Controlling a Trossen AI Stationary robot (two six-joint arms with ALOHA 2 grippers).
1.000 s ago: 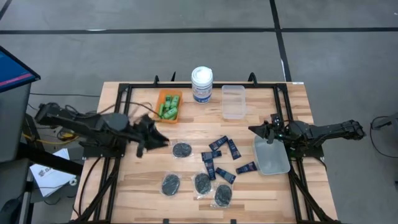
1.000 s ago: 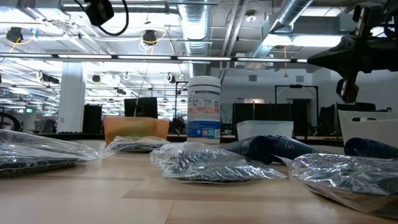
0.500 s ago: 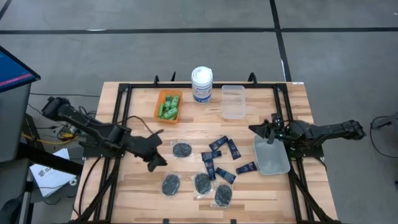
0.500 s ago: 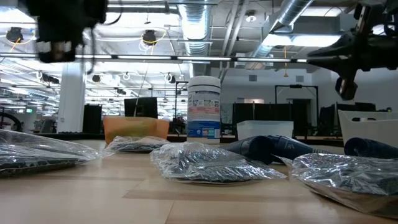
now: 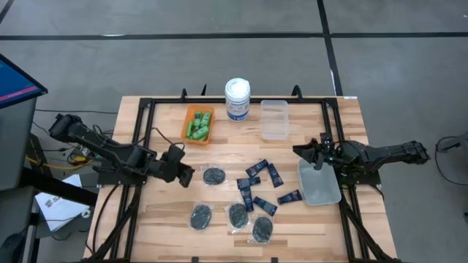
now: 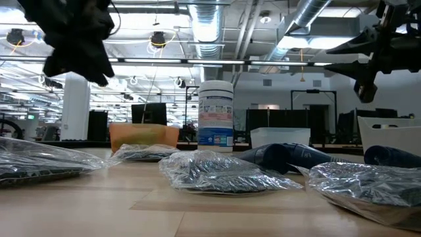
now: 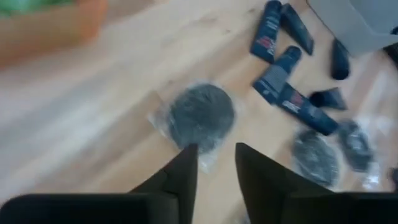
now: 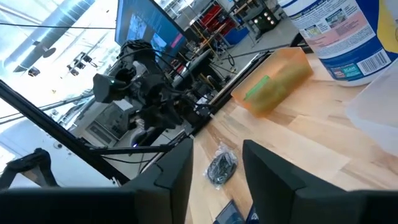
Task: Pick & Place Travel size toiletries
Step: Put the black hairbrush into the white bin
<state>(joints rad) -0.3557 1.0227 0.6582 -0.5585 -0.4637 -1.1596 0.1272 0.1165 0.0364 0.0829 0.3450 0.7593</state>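
left pincer (image 5: 184, 174) hangs above the light wooden counter (image 5: 168, 219), fingers apart with a narrow gap, nothing between them. just ahead of its tips lies a black round disc in a clear crinkled packet (image 5: 213, 175), flat on the counter and not touched. in the left wrist view the same disc (image 7: 202, 116) sits just beyond the two dark fingers (image 7: 181, 177).

three more packeted black discs (image 5: 238, 215) lie further out from the left pincer, toward the counter's near edge. the dark navy blue small tubes (image 5: 262, 184) are scattered between the two pincers, all lying flat, some touching one another. the bright green little bottles (image 5: 198, 126) are heaped inside the orange plastic bin (image 5: 188, 119), off to the side of the left pincer toward the counter's back edge.

right pincer (image 5: 315, 156) hangs over the edge of a clear plastic bin (image 5: 320, 188), the edge nearest the tubes. fingers parted, holding nothing; right wrist view shows open space between its fingers (image 8: 174, 177). a second clear bin (image 5: 274, 119) stands well behind it, next to a large white canister with a blue label (image 5: 237, 98).
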